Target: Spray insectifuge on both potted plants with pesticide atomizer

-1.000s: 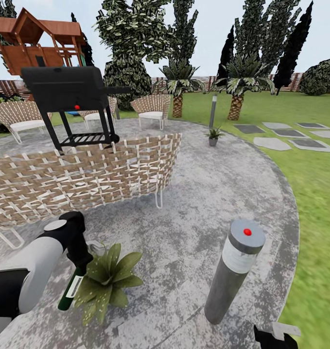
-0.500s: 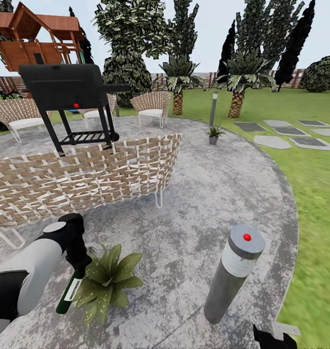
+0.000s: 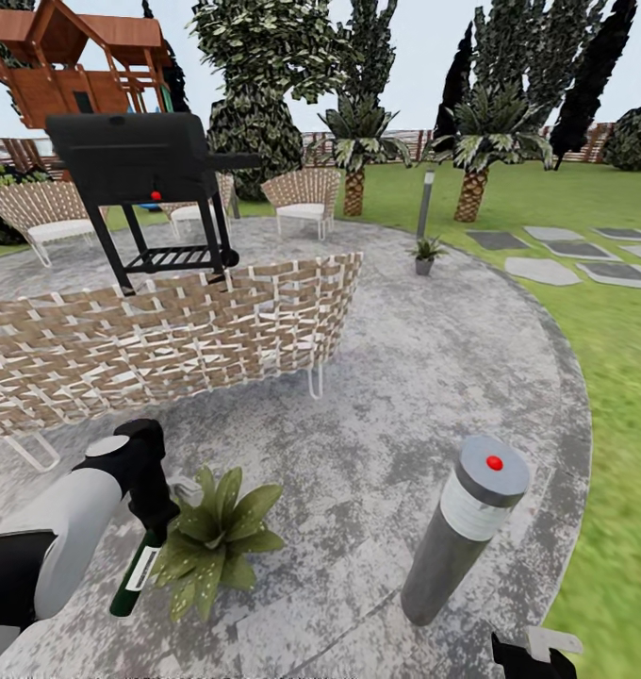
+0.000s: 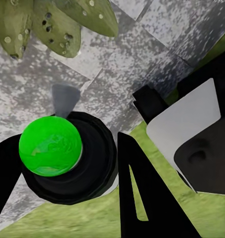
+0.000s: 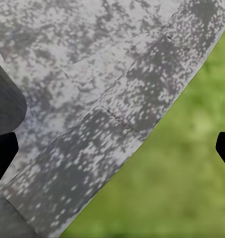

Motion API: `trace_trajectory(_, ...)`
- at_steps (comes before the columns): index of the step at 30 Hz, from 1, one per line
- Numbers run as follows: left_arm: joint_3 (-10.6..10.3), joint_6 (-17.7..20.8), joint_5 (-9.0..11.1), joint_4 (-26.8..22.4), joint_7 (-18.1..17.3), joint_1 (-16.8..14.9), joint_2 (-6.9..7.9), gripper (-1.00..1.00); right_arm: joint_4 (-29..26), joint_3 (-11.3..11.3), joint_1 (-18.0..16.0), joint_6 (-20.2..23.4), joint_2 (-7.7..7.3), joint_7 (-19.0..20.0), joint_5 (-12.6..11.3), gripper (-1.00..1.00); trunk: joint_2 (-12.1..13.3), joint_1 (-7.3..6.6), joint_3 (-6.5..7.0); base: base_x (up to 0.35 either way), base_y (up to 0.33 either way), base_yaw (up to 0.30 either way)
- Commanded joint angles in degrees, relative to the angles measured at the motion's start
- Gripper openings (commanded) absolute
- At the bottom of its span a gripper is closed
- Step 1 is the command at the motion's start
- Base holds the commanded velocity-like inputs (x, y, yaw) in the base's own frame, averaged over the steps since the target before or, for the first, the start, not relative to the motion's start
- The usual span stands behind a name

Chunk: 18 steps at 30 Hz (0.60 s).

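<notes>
The left claw [image 3: 151, 514] holds the pesticide atomizer [image 3: 135, 575] pointing down over the patio [image 3: 377, 396]. A potted plant [image 3: 217, 538] sits just right of it, the bollard [image 3: 464, 533] farther right, the wicker bench [image 3: 160, 344] behind.

The head view looks forward and down over the stone patio [image 3: 424, 377]. Both wrist views look close down at that patio [image 4: 142, 64], grass [image 5: 182, 168] bordering.
</notes>
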Motion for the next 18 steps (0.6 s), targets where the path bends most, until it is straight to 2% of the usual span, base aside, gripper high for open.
trace_trajectory(1, 0.23, 0.62, -0.56, -0.03, -0.49, 0.0, -0.13, -1.0, 0.02, 0.29, -0.02, -0.16, 0.0, -0.09, -0.33, 1.0, -0.02, -0.01, -0.14, 0.0, 0.0, 0.092)
trace_trajectory(7, 0.34, 0.63, -0.31, 0.0, -0.49, -0.03, -0.37, -1.0, 0.02, 0.29, -0.02, -0.16, 0.0, -0.09, -0.33, 1.0, -0.02, -0.01, -0.68, 0.0, -0.007, 0.092)
trace_trajectory(12, 0.34, 0.63, -0.3, 0.0, -0.49, -0.03, -0.43, -1.0, 0.02, 0.29, -0.02, -0.16, 0.0, -0.09, -0.33, 1.0, -0.02, -0.01, -1.12, 0.003, -0.216, 0.092)
trace_trajectory(15, 0.31, 0.67, -0.61, -0.02, -0.49, -0.01, -0.4, -1.0, 0.02, 0.29, -0.02, -0.15, 0.0, -0.09, -0.33, 1.0, -0.02, -0.01, -1.39, 0.148, -0.229, 0.092)
trace_trajectory(18, 0.06, 0.74, -0.9, -0.89, -0.49, -0.11, 0.26, -1.0, 0.02, 0.36, -0.02, -0.09, 0.04, -0.09, -0.33, 1.0, -0.02, -0.01, -1.55, 0.041, -0.033, 0.058)
